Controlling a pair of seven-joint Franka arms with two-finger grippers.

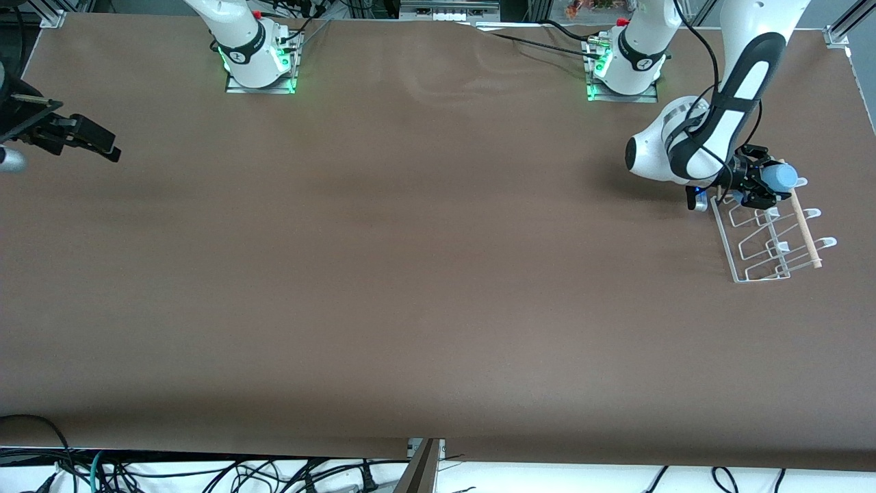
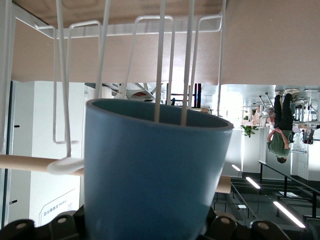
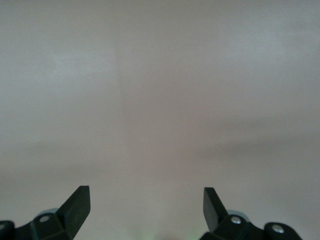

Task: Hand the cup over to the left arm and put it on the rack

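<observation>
My left gripper [image 1: 765,183] is shut on the light blue cup [image 1: 781,176] and holds it upside down at the end of the white wire rack [image 1: 770,239] that lies nearer the arm bases. In the left wrist view the cup [image 2: 150,175] fills the middle, and two rack prongs [image 2: 172,55] reach into its open mouth. The rack's wooden rod [image 1: 806,233] runs along its edge toward the left arm's end of the table. My right gripper [image 1: 92,140] is open and empty over the table at the right arm's end; its fingertips [image 3: 77,202] frame bare table.
The brown table [image 1: 410,274] stretches wide between the two arms. The arm bases [image 1: 260,61] stand along the table's edge farthest from the front camera. Cables hang past the table's near edge.
</observation>
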